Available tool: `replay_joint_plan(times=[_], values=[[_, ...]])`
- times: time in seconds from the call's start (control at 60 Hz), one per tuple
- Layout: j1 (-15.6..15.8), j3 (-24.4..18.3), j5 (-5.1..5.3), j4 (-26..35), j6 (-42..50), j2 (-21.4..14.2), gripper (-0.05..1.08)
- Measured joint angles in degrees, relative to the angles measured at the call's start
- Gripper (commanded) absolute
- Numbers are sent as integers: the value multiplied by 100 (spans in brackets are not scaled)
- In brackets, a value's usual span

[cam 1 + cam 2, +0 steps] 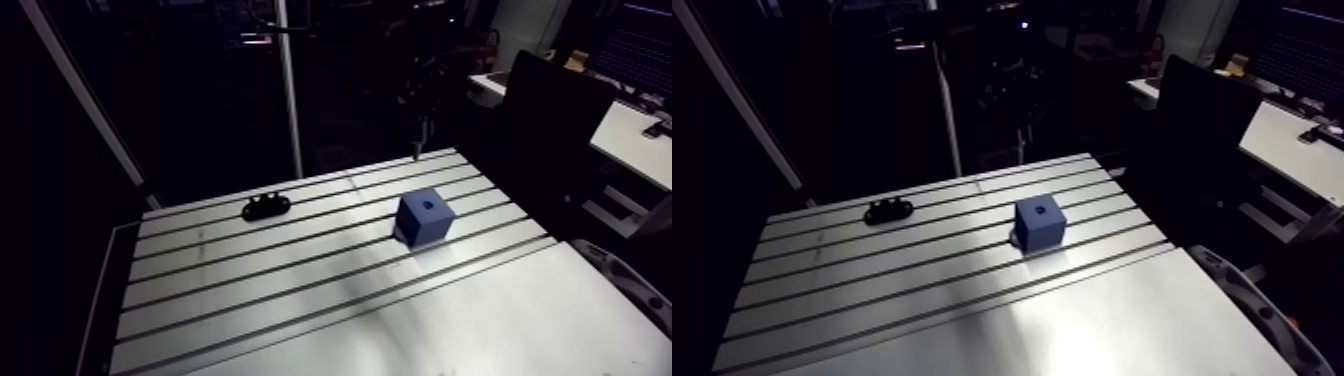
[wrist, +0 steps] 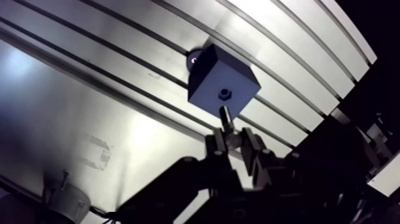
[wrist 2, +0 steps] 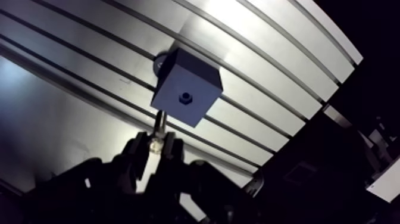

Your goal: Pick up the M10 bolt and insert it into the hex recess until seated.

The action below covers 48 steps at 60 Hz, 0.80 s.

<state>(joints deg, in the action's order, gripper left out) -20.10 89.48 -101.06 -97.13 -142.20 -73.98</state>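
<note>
The gripper (image 2: 232, 140) is closed narrow on the bolt (image 2: 224, 118). The bolt's head is pinched between the two fingers, and its shank points out ahead of them toward the blue block (image 2: 214, 71). In the wrist view the shank tip lies near the block's edge, close to the hex hole (image 2: 224, 93) in the block's upper face but not yet over it.

In the arm view the block stands right of centre on the slotted table (image 1: 250, 280). The gripper hangs in the upper right of the frame, above the table's far edge and well clear of the block. A small black bracket (image 1: 265, 207) lies left of centre, well apart from both.

The step in hand looks like lining the bolt up over the hole. To do it well, I would:

- Centre the shank on the hole before lowering.
- Keep the shank square to the block's face.
- Come down slowly, since a tip that catches the rim could push against the block, which appears fixed to the table.
- Keep the grip until the bolt bottoms out.
</note>
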Motion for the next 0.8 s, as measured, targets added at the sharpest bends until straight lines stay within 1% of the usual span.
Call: replay_joint_plan(times=[0.083, 0.417, 0.633, 0.8], values=[[-46, 72, 0, -50, -4, -2, 93], [-301, 374, 12, -215, -22, -59, 95], [-422, 618, 48, -646, -80, -67, 96], [-464, 706, 74, -840, -132, -46, 98]])
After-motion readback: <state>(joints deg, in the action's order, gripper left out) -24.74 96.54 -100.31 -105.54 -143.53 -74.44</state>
